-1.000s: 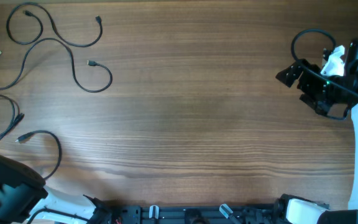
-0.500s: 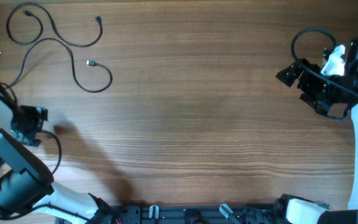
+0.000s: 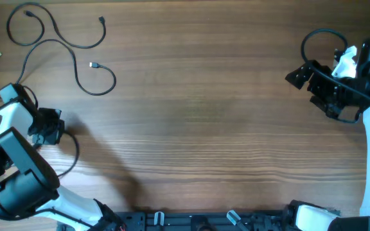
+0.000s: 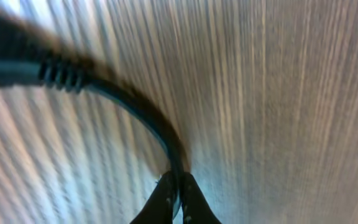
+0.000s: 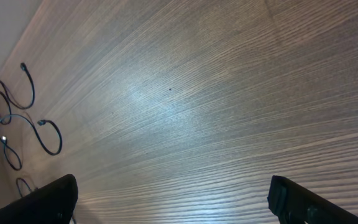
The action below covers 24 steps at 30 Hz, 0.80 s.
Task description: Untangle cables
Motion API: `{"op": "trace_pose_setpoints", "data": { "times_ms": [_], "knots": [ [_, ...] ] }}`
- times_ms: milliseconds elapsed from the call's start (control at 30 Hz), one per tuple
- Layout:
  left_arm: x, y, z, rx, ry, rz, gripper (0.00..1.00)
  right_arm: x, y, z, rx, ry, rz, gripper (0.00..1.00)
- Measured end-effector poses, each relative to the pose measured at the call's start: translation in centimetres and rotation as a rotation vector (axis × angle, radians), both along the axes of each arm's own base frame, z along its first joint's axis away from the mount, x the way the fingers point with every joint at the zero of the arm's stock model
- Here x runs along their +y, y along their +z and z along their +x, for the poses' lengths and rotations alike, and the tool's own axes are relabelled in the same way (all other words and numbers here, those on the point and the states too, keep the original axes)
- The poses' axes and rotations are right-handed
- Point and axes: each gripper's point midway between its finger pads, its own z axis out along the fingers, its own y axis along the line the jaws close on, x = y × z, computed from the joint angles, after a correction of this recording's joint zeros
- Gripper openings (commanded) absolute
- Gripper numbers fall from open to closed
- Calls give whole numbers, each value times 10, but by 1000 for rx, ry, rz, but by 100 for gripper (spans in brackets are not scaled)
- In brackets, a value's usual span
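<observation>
Left fingers (image 4: 163,202) carried rightward, pinched on a cable (image 4: 138,106), right fingers (image 5: 48,199) unmoved, spread wide, other cables (image 3: 95,65) unshifted

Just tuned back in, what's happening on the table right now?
The left gripper is shut on a thin black cable near the left edge of the table, and the rest of that cord loops away beside the arm. Two other cables lie in loose curves in the far left corner. The right gripper is open at the right side, holding nothing.
</observation>
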Motion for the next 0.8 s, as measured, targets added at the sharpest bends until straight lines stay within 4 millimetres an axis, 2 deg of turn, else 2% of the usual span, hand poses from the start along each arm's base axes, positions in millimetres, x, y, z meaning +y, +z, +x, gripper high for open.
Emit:
{"op": "trace_pose_setpoints", "data": {
  "times_ms": [133,233,333,400,500,567,700,733,767,800],
  "knots": [
    [-6,2,14,-66,124,-59,4,1,-1,-2,11,0,3,100],
    [-8,14,57,-269,175,-136,4,1,-1,-3,14,0,3,100],
    [-14,38,97,-464,210,-247,4,1,-1,-3,15,0,4,100],
    [-21,46,106,-507,240,-323,4,1,-2,-4,19,0,5,100],
    [-27,50,108,-516,267,-378,9,1,-2,-5,22,0,5,100],
    [-29,51,109,-518,277,-400,21,1,-2,-5,22,0,5,100],
    [-32,60,117,-566,261,-433,23,1,-2,-5,22,0,5,100],
    [-34,62,118,-573,254,-443,29,1,-2,-5,22,0,5,100],
    [-35,63,119,-577,250,-452,40,1,-2,-5,22,0,5,100],
    [-36,64,119,-580,246,-460,40,1,-2,-5,22,0,5,100]
  ]
}}
